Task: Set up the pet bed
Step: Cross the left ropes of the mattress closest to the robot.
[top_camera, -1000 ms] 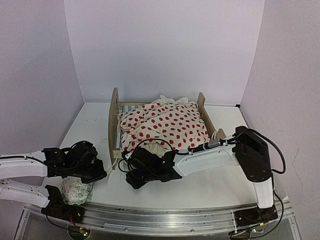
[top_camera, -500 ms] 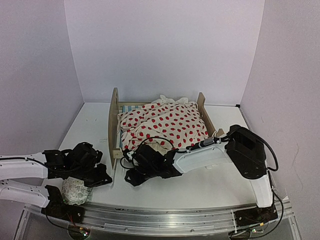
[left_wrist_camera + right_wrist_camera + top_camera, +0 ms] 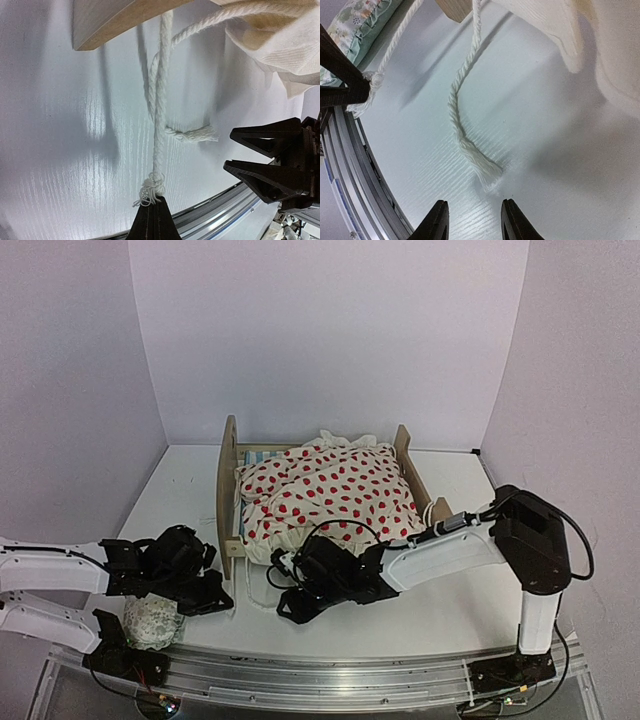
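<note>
Blanket (image 3: 335, 490) on pet bed (image 3: 227, 480); pillow (image 3: 152, 622) front-left on table (image 3: 430, 610); 2 cords (image 3: 454, 110) before bed.

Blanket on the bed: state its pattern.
The blanket is cream with red dots; the top view shows it best.

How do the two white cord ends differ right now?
The held cord end is pinched in the shut left claw and runs taut to the pet bed; the loose cord end lies slack and curved on the table. The held one looks knotted; the loose one fans out frayed. The open right claw hovers by the loose one. Both are white twisted rope.
</note>
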You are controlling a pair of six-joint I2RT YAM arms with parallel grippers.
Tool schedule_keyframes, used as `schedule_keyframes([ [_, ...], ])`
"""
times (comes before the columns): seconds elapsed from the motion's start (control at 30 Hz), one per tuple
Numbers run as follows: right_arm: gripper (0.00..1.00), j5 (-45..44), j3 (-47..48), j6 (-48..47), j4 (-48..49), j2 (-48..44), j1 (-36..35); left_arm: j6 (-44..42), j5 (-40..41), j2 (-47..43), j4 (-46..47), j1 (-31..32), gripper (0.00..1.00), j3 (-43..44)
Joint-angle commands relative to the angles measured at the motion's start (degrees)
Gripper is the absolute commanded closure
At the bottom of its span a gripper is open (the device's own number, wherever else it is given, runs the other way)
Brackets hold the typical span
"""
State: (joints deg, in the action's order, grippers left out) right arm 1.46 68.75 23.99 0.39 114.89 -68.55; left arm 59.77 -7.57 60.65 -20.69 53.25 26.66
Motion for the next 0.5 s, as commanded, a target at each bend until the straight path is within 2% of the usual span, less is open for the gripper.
schedule_keyframes([
  [0.0, 0.62, 2.13, 5.01, -0.06, 0.83, 5.57, -0.18, -1.23, -0.72, 0.77, 0.73, 0.18, 1.0, 2.36],
  [0.17, 0.68, 4.06, 8.47, 0.44, -0.11, 9.32, -0.21, -1.14, 0.1, -0.12, -0.64, 0.19, 1.0, 2.93],
  [0.37, 0.97, 6.81, 9.8, 1.59, -2.81, 9.84, -0.61, -0.97, 1.52, -2.51, -2.72, 0.16, 1.0, 2.82],
  [0.47, 1.0, 8.37, 10.18, 1.92, -3.35, 8.77, -0.95, -1.05, 1.84, -3.27, -3.19, 0.14, 1.0, 2.43],
])
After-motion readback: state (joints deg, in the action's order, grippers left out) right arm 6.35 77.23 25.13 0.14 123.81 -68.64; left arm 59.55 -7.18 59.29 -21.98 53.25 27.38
